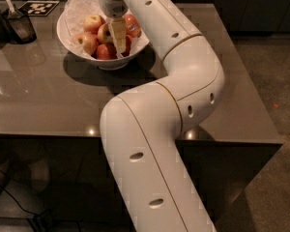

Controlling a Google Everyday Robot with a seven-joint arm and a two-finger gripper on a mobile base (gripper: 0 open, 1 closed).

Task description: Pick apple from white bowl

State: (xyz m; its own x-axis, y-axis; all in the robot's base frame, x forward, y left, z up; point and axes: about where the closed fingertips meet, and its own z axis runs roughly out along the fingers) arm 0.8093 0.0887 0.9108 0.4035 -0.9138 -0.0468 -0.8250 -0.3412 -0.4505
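The white bowl (70, 35) stands at the back left of the table, lined with crinkled white paper and holding several apples. The pale yellow-orange apple (104, 33) with a pink blush lies near the bowl's middle. My gripper (118, 38) reaches down into the bowl from above, right beside that apple on its right, among the fruit. A redder apple (131, 22) sits behind the gripper, and deep-red apples (104, 52) lie at the bowl's front. My arm hides the bowl's right rim.
The grey-brown table (48, 95) has its front edge near me and its right edge beside bare floor. A dark container with a utensil (17, 23) and a black-and-white marker tag (37, 7) stand at the far left. My big white arm (183, 81) spans the table's right half.
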